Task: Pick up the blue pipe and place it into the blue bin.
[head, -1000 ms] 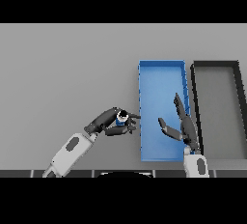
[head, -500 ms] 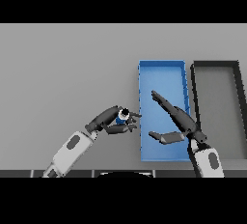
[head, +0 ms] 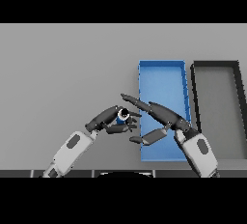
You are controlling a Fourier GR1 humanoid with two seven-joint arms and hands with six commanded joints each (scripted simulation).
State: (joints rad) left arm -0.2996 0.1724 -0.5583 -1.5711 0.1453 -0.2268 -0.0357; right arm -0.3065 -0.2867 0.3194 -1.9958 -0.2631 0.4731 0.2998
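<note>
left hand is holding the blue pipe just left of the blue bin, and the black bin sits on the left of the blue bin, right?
Not quite. The head view shows the left hand curled round the blue pipe just left of the blue bin, as you say, but the black bin sits on the right of the blue bin, not the left.

Left hand (head: 107,120) grips blue pipe (head: 121,116) (beside blue bin (head: 161,73)).

Black bin (head: 218,117) on grey table (head: 62,73)
</note>
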